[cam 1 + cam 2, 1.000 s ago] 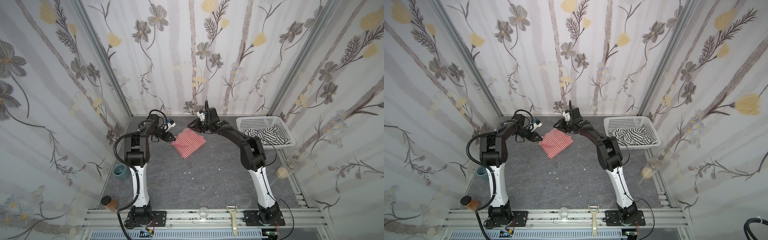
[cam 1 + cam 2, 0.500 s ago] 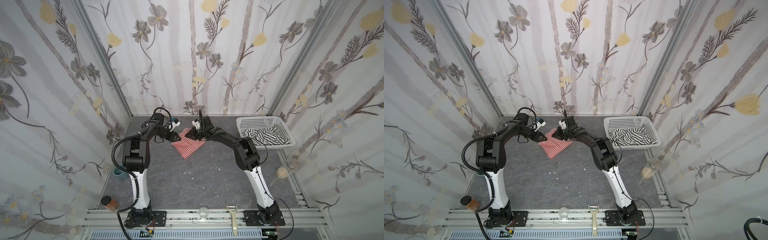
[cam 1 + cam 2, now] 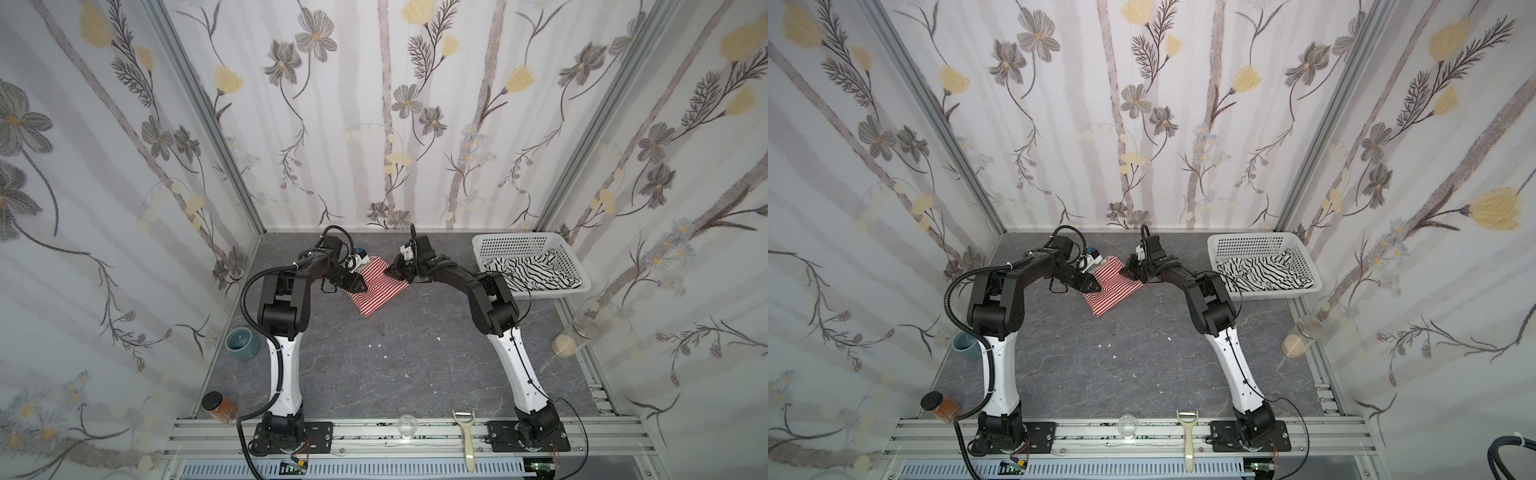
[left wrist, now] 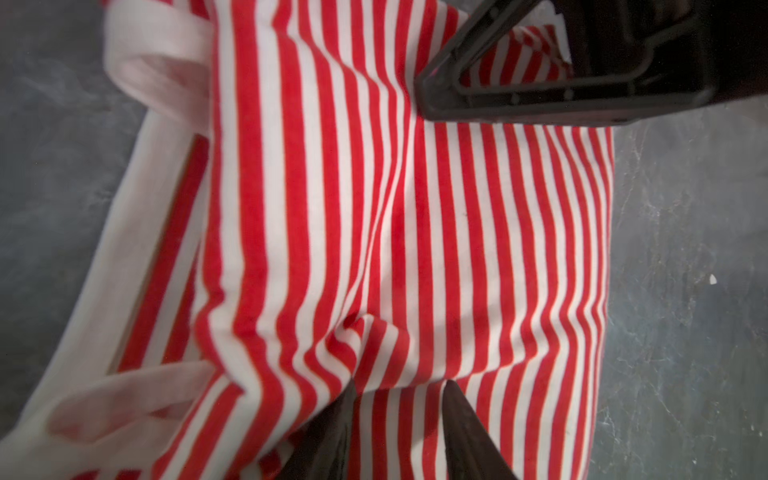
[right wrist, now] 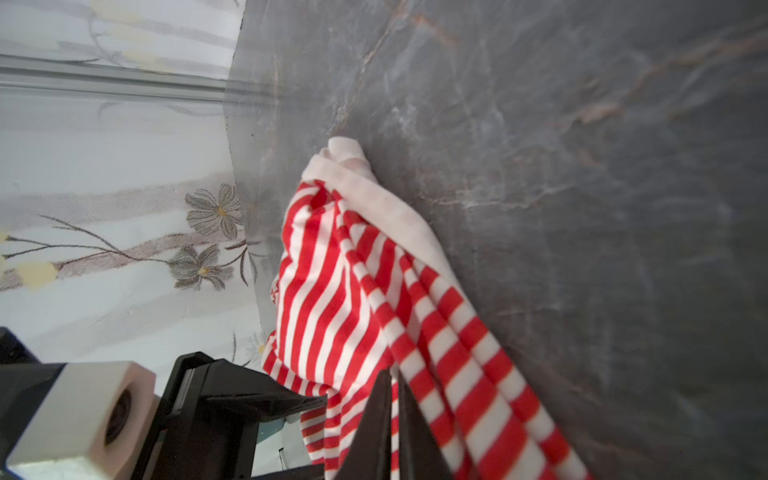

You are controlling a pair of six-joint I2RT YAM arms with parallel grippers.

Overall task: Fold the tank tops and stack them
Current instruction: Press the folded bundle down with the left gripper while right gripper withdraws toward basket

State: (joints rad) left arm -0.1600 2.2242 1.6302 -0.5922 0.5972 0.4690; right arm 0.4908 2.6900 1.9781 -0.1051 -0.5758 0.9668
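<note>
Clamps the right gripper (image 5: 395, 376) shut on a gathered edge of the soft red-and-white striped knit tank top (image 3: 380, 297), raising that edge above the grey marbled tabletop (image 3: 395, 353). Holds the left gripper (image 4: 399, 388) part open, both dark fingertips (image 4: 459, 424) pressed onto the top's flat striped panel, a small pucker beside one tip; cannot tell about any pinch of cloth there. Sets the two grippers facing across the top: right one on the side toward the white perforated plastic basket (image 3: 519, 240), left one on the side away from it. Spreads the red-striped top beside the basket, apart from it. Finds the white knit tank top with thin black stripes (image 3: 525, 272) crumpled inside the basket.
</note>
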